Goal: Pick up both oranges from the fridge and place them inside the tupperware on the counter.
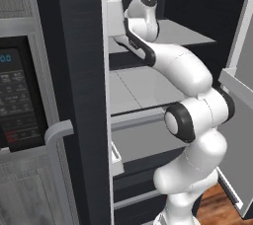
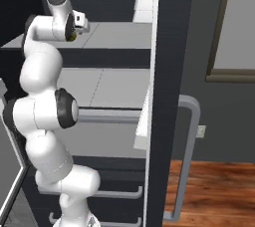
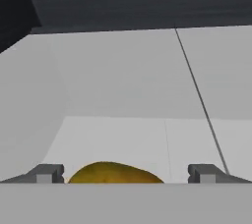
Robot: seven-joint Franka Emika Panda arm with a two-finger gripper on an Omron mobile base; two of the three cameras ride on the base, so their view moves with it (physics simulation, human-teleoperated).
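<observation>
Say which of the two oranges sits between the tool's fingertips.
The duller yellow-green orange, low between the tool fingertips in the hand view; no bright orange one shows there.

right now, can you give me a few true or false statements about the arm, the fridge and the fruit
1. The tall black fridge stands open with the white arm reaching onto a light grey shelf. True.
2. A dull yellow-green round orange lies between the two dark fingertips of the tool. True.
3. The tool is shut tight on the fruit. False: the fingertips stand wide apart, with gaps on both sides of the fruit.
4. A black microwave with a keypad sits left of the fridge in the left base view. True.
5. The fruit is bright red. False: it is yellow-green.
</observation>
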